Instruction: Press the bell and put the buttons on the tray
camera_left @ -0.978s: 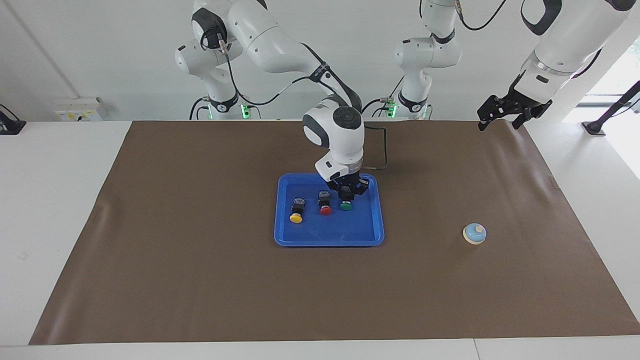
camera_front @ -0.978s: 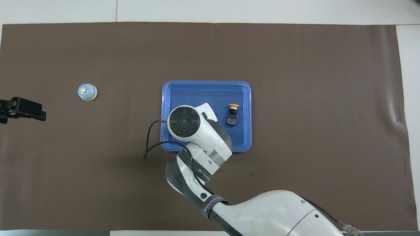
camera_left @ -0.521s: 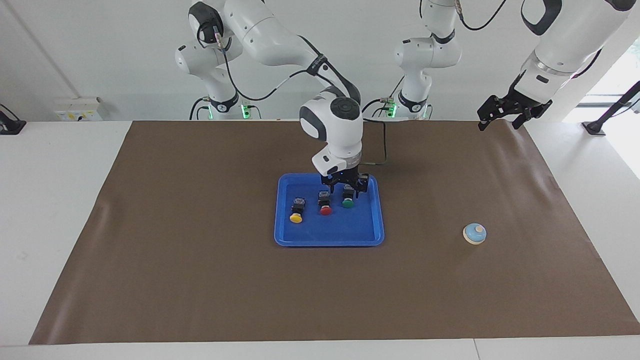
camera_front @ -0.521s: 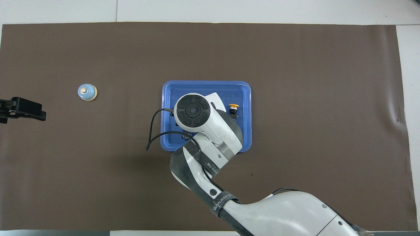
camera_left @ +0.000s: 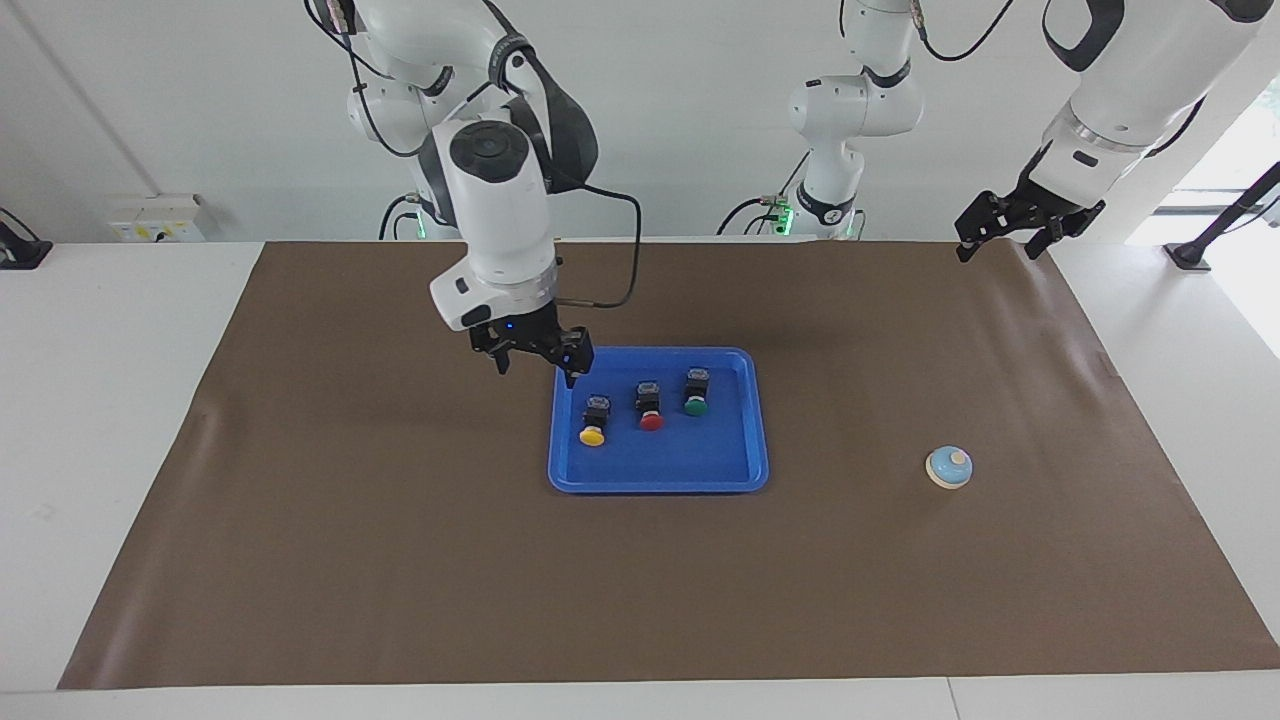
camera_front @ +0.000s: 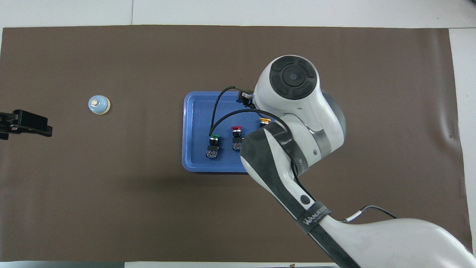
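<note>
Right gripper (camera_left: 533, 358) empty, fingers spread, raised over tray (camera_left: 655, 470) corner at right arm's end. Yellow button (camera_left: 593, 421), red button (camera_left: 650, 405), green button (camera_left: 696, 392) in row on tray. Bell (camera_left: 949, 467) on mat, well apart. Left gripper (camera_left: 1010, 225) waiting, fingers apart.

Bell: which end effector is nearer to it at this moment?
Left. The left end effector hangs raised at the bell's end of the table; the right end effector is open over the tray's corner, the tray lying between.
</note>
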Robot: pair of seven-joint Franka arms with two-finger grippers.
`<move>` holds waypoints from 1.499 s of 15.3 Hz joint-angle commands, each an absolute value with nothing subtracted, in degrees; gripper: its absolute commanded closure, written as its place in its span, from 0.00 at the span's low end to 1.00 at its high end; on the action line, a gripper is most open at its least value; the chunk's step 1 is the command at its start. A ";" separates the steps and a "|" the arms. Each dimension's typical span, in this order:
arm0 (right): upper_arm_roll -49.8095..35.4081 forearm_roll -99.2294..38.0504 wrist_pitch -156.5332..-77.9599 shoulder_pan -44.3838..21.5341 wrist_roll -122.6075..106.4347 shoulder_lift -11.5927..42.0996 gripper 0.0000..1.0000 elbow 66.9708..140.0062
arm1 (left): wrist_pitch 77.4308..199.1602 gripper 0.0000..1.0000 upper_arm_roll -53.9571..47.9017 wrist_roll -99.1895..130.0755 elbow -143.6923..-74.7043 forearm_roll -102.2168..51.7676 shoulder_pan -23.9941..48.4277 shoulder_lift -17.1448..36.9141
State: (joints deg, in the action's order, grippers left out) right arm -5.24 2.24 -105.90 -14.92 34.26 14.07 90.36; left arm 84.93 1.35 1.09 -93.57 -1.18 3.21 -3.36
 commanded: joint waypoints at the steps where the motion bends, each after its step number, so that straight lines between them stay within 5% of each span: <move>1: -6.15 2.11 -102.58 -9.51 23.33 11.52 0.00 91.41 | 83.85 0.00 0.97 1.49 -92.81 -1.76 2.46 -3.25; 14: -5.98 0.62 -84.22 4.03 2.82 -2.89 0.00 94.92 | 83.85 0.00 0.97 1.49 -92.81 -1.76 2.46 -3.25; 23: -5.80 0.09 -84.46 7.21 1.23 -2.64 0.00 94.31 | 83.85 0.00 0.97 1.49 -92.81 -1.67 2.46 -3.25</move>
